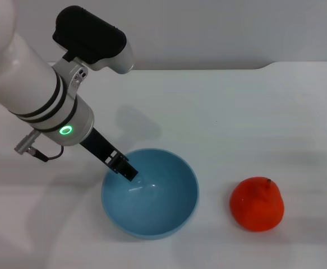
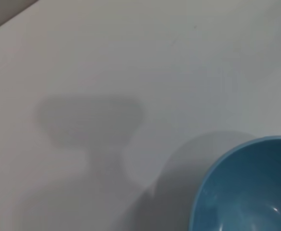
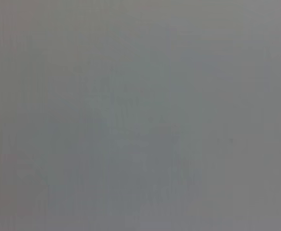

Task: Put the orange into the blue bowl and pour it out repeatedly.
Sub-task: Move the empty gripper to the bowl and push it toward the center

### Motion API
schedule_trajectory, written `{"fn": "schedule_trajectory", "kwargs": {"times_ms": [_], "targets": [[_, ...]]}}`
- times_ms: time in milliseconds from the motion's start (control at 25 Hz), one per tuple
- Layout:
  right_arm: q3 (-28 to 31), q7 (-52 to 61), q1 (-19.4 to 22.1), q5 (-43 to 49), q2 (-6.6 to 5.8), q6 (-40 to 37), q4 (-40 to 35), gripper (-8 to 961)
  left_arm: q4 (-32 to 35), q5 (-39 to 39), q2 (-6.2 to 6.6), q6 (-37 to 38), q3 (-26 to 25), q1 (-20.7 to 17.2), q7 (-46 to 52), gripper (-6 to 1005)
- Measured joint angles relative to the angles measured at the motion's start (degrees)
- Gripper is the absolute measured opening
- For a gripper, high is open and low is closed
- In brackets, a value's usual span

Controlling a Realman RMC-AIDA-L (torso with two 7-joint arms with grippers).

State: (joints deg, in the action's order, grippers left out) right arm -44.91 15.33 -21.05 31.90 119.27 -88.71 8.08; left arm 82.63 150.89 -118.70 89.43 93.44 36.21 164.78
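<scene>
Right of the blue bowl [image 1: 150,193], only my head view shows the orange [image 1: 257,204], stem nub up. The left gripper [image 1: 122,167] sits at the bowl's rim; I cannot tell its opening.

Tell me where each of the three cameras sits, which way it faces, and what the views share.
Head view: looks forward and down at the white table; the left arm's tool sits at the blue bowl rim, the orange apart on the bowl's right.
Left wrist view: faces the table and bowl edge; no robot parts visible.
Right wrist view: featureless grey.
Head and left wrist views share the bowl.

Left arm reaches down and inward — left gripper [image 1: 124,168] low.
</scene>
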Motion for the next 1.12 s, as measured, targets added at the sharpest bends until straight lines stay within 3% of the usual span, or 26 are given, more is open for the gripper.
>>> {"fn": "schedule_trajectory", "kwargs": {"times_ms": [800, 1040, 1120], "targets": [[0.0, 0.05, 0.05, -0.04, 0.0, -0.1, 0.06, 449, -10.4, -1.67, -0.15, -2.87, 1.25, 1.2, -0.08, 716], [0.0, 0.06, 0.08, -0.09, 0.0, -0.29, 0.2, 448, -12.51, -3.8, -0.24, -3.06, 2.12, 2.05, -0.45, 527], [0.0, 0.06, 0.16, -0.09, 0.0, -0.32, 0.26, 448, -12.51, -4.22, -0.18, -3.09, 2.56, 2.2, -0.46, 415]]}}
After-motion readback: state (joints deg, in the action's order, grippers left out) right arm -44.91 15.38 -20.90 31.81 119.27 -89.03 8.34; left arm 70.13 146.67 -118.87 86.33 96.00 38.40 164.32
